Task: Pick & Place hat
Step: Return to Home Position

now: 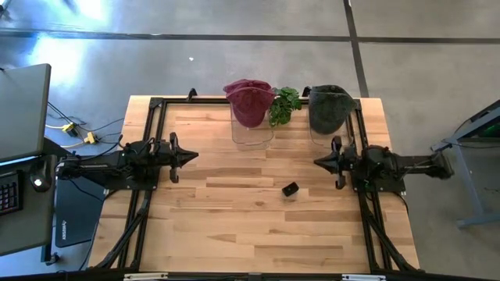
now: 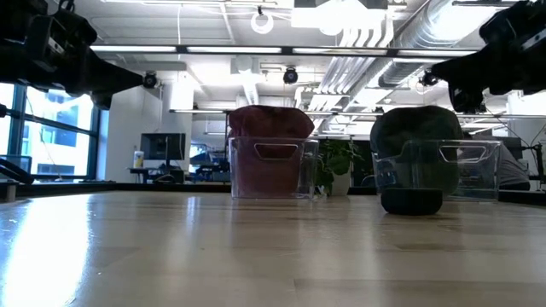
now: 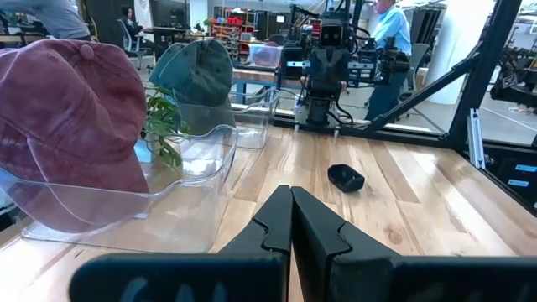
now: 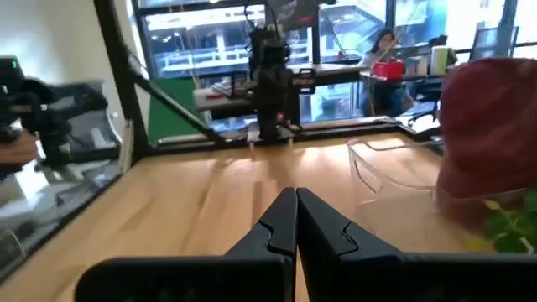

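Note:
A maroon hat (image 1: 249, 101) sits crown up in a clear bin (image 1: 252, 133) at the table's far edge. It also shows in the left wrist view (image 3: 75, 126). A dark green hat (image 1: 329, 108) sits the same way in a second clear bin (image 2: 444, 170) to its right. My left gripper (image 1: 194, 156) hovers shut over the table's left side, pointing level toward the right. My right gripper (image 1: 316, 161) hovers shut over the right side, pointing level toward the left. Neither touches anything.
A small green plant (image 1: 285, 105) stands between the two bins. A small black object (image 1: 291, 189) lies on the wood near the table's middle. Black frame rails (image 1: 148, 133) run along the table's left and right sides. A laptop (image 1: 74, 211) lies off the left edge.

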You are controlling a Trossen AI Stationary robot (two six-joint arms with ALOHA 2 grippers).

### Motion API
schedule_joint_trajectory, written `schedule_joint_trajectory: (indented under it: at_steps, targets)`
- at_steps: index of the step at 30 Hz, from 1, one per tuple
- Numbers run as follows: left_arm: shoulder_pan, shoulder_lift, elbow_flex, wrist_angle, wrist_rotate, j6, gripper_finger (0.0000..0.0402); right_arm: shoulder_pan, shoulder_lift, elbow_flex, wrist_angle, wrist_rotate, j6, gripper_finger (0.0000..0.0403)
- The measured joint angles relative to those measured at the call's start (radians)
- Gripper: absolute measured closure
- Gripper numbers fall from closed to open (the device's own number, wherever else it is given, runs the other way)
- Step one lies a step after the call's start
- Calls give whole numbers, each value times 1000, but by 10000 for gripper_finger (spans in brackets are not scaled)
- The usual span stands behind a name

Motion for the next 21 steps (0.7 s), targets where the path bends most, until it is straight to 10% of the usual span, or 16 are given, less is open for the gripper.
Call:
schedule_joint_trajectory:
  at_steps: [21]
  targets:
    - [0,0,-5,33,-2,0,401,15,1,-2,30,116,-88,402]
